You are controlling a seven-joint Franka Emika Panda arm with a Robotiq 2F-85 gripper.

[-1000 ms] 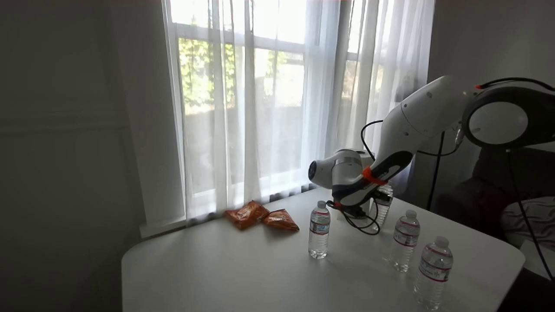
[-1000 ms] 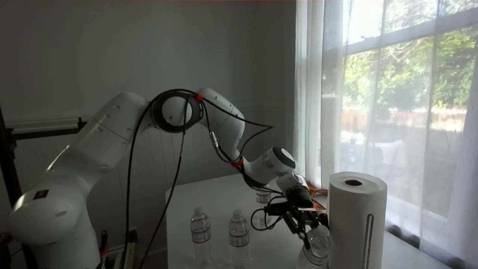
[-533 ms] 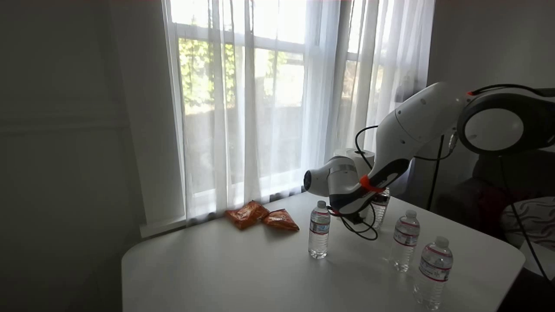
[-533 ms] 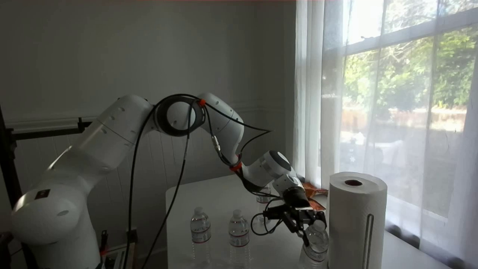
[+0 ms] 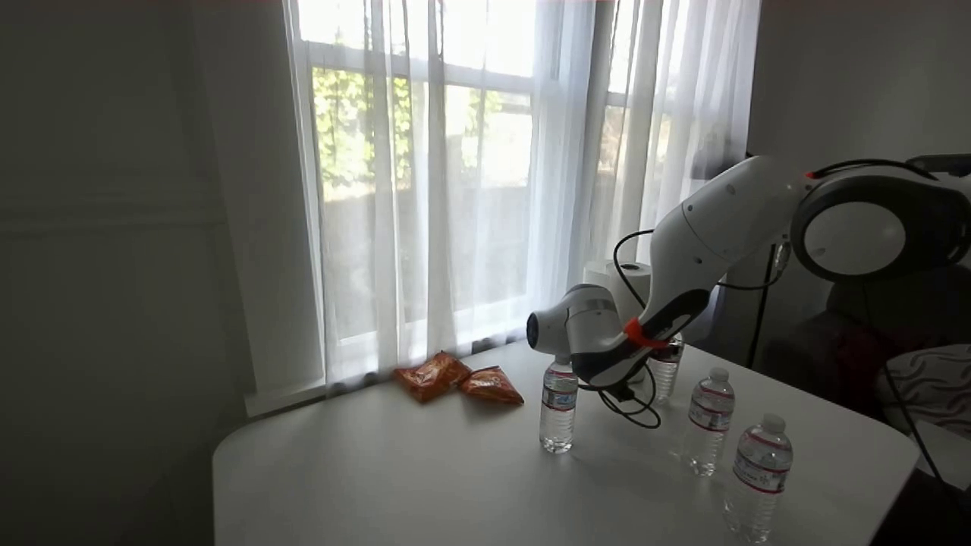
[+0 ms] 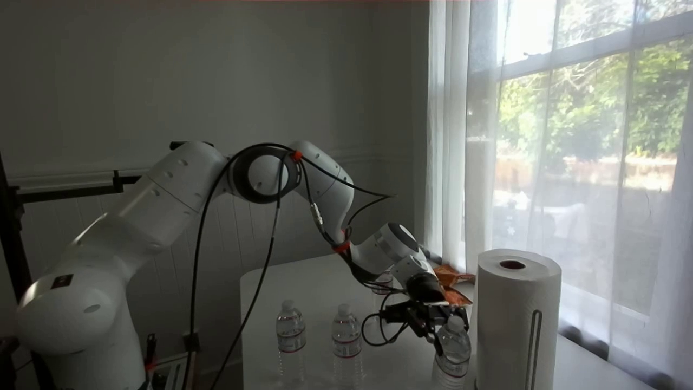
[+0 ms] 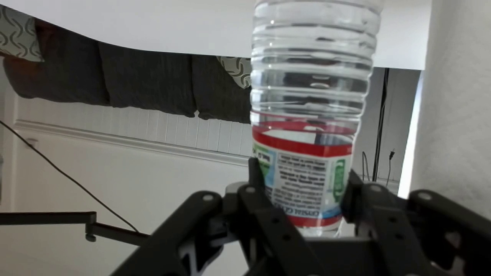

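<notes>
The gripper (image 7: pixel 303 188) is clamped on 1 water bottle (image 7: pixel 314 76), its 2 fingers bearing on opposite sides of the label (image 7: pixel 299 168). The bottle is toward the table (image 5: pixel 379 470) edge that runs beneath the window (image 5: pixel 485 212), slightly tilted in an exterior view; whether its base bears on the surface cannot be determined. Risk 1: the paper towel roll (image 6: pixel 506 319) stands just beside the held bottle, nearer that edge, and a sideways swing of the fingers could knock it over. Risk 2: slip or rotation in the grip, judged possible because the plastic looks thin and smooth and contact is confined to the label band. Risk 3: the cable loop (image 6: pixel 363 331) hangs near another bottle (image 6: pixel 346 338), standing farther from the window-side edge, and could snag and tip it. Risk 4: the arm (image 5: pixel 595 330) overlaps a further bottle (image 5: pixel 558 409) in an exterior view; clearance in depth cannot be told, so contact with its cap is possible.
</notes>
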